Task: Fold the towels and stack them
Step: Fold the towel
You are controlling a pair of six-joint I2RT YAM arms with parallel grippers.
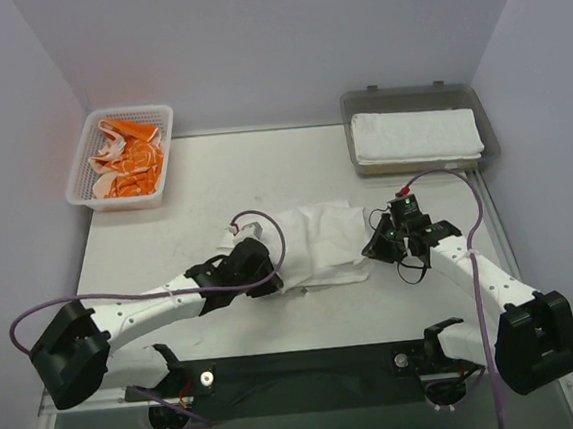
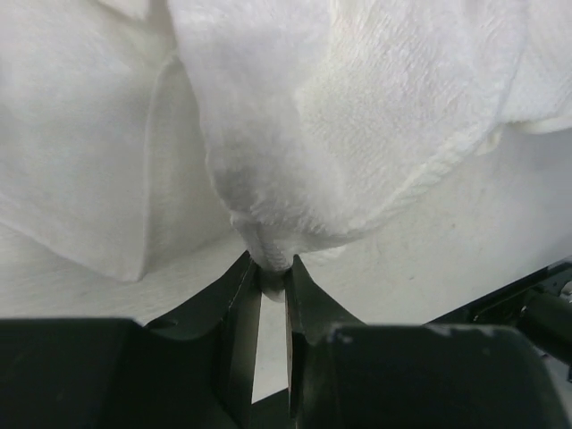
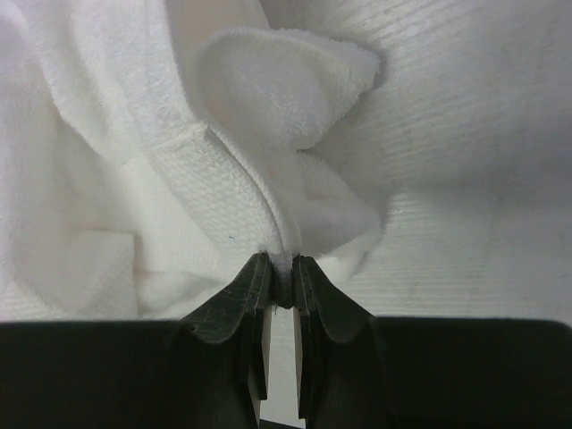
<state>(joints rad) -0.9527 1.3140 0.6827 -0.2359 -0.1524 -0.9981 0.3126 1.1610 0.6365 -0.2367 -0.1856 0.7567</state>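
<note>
Pinching white towel [image 1: 319, 242]: left gripper [image 2: 273, 275], right gripper [image 3: 282, 273] (probably hems) | basket [image 1: 77, 190], tray [image 1: 411, 90] behind

Left gripper [image 2: 272, 268], right gripper [image 3: 281, 265]: both pinched closed.

The white towel [image 1: 319, 244] is soft terry cloth, nubbly, with a flatter woven band at its hem. My left hand [image 2: 272, 268] and right hand [image 3: 282, 268] have matt black plastic fingers [image 3: 237, 313]. The surface [image 1: 168, 235] is matt white, faintly grained. The far-left basket [image 1: 132, 111] is white plastic mesh.
</note>
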